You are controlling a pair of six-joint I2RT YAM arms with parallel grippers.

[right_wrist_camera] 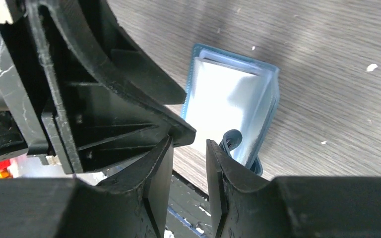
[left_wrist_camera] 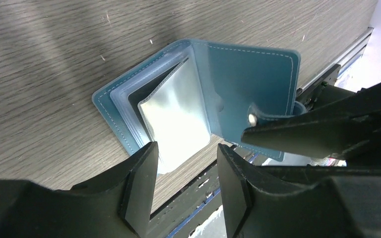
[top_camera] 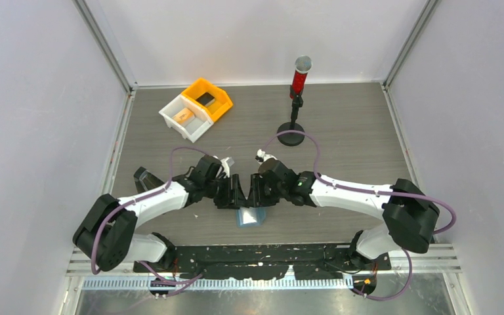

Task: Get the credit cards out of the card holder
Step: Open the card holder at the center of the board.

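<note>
Card holder (top_camera: pixel 251 216) at edge of table (top_camera: pixel 354 216); left end effector (left_wrist_camera: pixel 186 153), right end effector (right_wrist_camera: pixel 189 146) both part-open, empty.

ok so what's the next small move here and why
Probably ease the left fingers forward and close them on the near corner of the clear sleeve. The card holder lies open on the table, sleeves fanned up. That corner shows between the open left fingers, and the right fingers sit by the snap tab.
</note>
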